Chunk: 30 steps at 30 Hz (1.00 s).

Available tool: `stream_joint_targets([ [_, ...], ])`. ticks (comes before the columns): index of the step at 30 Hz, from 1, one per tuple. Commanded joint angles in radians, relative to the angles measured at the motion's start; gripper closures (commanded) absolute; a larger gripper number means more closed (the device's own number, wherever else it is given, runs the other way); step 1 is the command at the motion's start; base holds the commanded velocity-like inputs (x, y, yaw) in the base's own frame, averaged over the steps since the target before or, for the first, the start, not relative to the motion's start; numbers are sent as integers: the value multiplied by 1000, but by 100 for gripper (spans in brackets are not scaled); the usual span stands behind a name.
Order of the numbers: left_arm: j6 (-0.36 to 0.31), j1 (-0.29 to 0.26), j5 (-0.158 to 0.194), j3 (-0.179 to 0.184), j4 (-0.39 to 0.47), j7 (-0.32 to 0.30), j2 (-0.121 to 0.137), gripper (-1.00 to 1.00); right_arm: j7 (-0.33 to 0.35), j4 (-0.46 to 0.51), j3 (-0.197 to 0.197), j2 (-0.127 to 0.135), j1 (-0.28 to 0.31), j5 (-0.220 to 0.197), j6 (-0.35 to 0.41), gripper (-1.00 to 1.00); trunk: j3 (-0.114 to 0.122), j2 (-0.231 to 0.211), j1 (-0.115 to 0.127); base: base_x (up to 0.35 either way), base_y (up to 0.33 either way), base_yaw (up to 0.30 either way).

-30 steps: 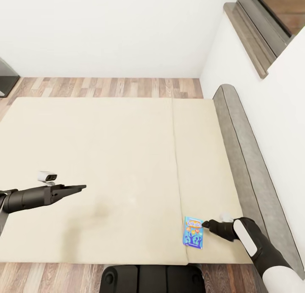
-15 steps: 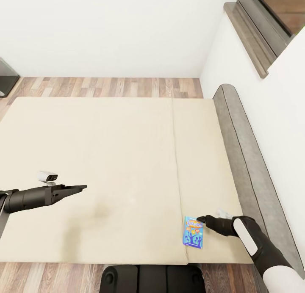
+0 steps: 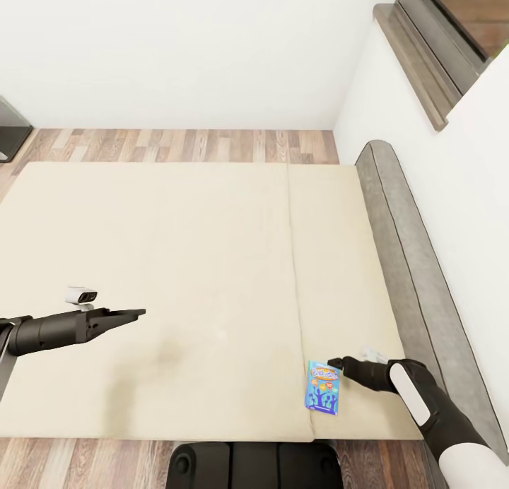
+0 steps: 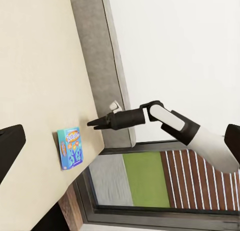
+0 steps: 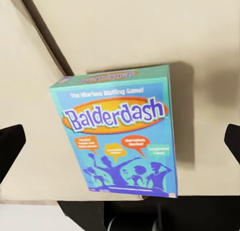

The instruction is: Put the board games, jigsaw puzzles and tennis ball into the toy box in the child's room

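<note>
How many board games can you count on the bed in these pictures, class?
1. The light blue board game lies flat on the bed, at the seam between the two mattress sections, near the front edge, just ahead of the right gripper. Another may lie beyond the frame.

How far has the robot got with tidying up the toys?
Nothing here looks finished yet. A light blue board game lies flat on the bed, close to the near edge beside the mattress seam. The right hand hovers at the game's far end, fingers apart, not gripping it. The left hand hangs over bare mattress, carrying nothing. Picking the game up and boxing it remains.
</note>
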<state>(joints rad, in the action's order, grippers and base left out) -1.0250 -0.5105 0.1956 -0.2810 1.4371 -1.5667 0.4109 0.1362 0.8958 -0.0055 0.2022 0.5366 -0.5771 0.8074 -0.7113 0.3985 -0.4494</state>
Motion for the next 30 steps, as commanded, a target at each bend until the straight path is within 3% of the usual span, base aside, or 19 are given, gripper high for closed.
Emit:
stream_joint_targets([
  [1, -11, 0, -1, 0, 0, -4, 0, -100, 6, 5, -1, 0, 0, 5, 4, -100, -1, 2, -1, 0, 0, 0],
  [12, -10, 0, -1, 0, 0, -4, 0, -100, 6, 59, -7, 0, 0, 3, 8, -100, -1, 2, -1, 0, 0, 0],
  [30, -9, 0, -1, 0, 1, -4, 0, -100, 6, 63, -7, -2, 1, 3, 5, -100, -11, 2, -1, 0, 0, 0],
])
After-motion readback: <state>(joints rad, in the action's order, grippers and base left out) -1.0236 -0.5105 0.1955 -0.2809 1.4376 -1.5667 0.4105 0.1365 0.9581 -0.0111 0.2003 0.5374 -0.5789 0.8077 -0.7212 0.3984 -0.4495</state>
